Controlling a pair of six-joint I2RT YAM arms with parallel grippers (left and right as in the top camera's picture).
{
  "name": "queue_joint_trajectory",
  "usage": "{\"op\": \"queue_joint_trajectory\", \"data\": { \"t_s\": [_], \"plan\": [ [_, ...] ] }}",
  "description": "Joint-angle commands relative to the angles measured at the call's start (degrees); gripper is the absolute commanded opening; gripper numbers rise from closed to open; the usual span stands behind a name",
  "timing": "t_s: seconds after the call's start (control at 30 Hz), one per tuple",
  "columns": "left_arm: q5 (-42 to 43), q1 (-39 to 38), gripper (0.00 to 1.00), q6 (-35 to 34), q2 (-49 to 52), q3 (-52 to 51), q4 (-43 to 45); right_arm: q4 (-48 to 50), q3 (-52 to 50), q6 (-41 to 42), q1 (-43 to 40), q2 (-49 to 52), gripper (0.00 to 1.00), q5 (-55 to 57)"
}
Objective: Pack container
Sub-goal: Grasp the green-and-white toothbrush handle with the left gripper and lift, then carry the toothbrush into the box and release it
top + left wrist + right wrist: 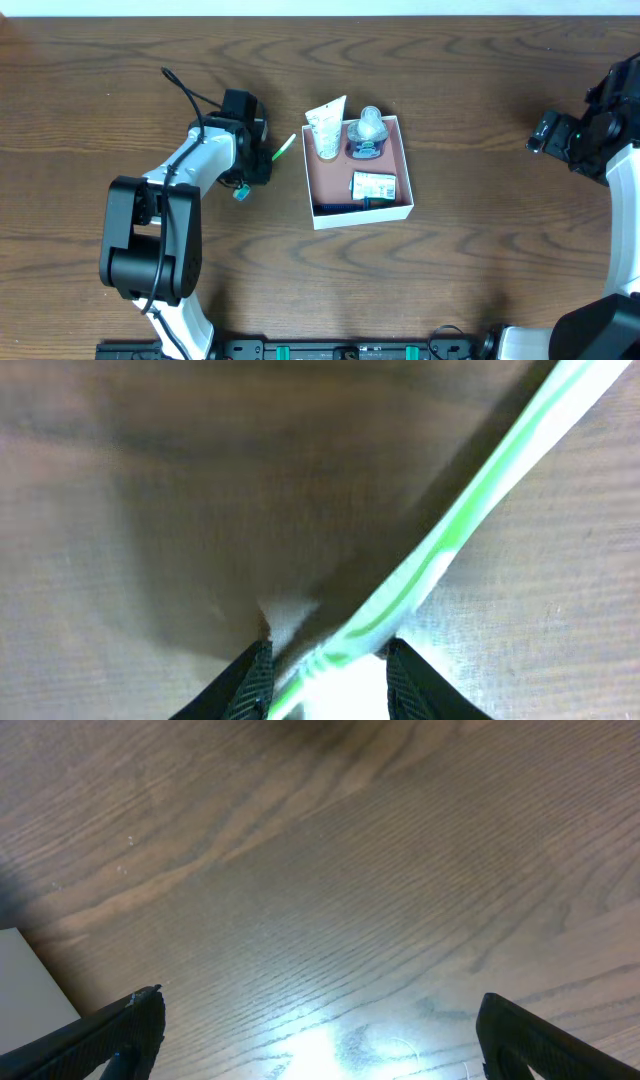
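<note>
The container (405,165) is a shallow white box with a reddish-brown inside, at the table's middle. It holds a white tube (325,130), a clear round bottle (367,128), a green-and-white packet (373,185) and a thin dark item (340,207). A green-and-white toothbrush (285,148) lies on the table just left of the box. My left gripper (262,152) is closing on its handle. In the left wrist view the toothbrush (470,510) runs diagonally between the fingers (325,670). My right gripper (545,133) is open and empty at the far right, above bare wood (320,1020).
The table is dark wood. A small teal part (240,193) shows beside the left arm. A white edge (25,985) shows at the lower left of the right wrist view. The arms' bases stand at the front left and front right.
</note>
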Motion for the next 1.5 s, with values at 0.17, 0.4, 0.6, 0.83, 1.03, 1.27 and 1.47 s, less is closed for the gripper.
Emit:
{"op": "queue_joint_trajectory", "data": {
  "t_s": [0.17, 0.4, 0.6, 0.83, 1.03, 1.27, 1.47],
  "plan": [
    [3.52, -0.17, 0.37, -3.34, 3.23, -3.69, -5.73, 0.00, 0.17, 0.66, -0.22, 0.13, 0.99, 0.00],
    [3.69, -0.17, 0.06, -3.37, 3.23, -4.11, -5.46, 0.00, 0.17, 0.66, -0.22, 0.13, 0.99, 0.00],
    [3.69, -0.17, 0.06, -3.37, 3.23, -4.09, -5.03, 0.00, 0.17, 0.63, -0.22, 0.13, 0.99, 0.00],
    [3.74, -0.17, 0.06, -3.34, 1.60, -1.75, -7.61, 0.00, 0.17, 0.66, -0.22, 0.13, 0.99, 0.00],
    [3.72, -0.17, 0.06, -3.10, -5.51, 3.37, -14.69, 0.00, 0.17, 0.66, -0.22, 0.13, 0.99, 0.00],
    [4.17, -0.20, 0.06, -3.13, -21.05, 4.39, -17.31, 0.00, 0.17, 0.66, -0.22, 0.13, 0.99, 0.00],
    [5.77, -3.10, 0.06, 0.24, -34.10, 4.39, -18.08, 0.00, 0.17, 0.66, -0.22, 0.13, 0.99, 0.00]
  ]
}}
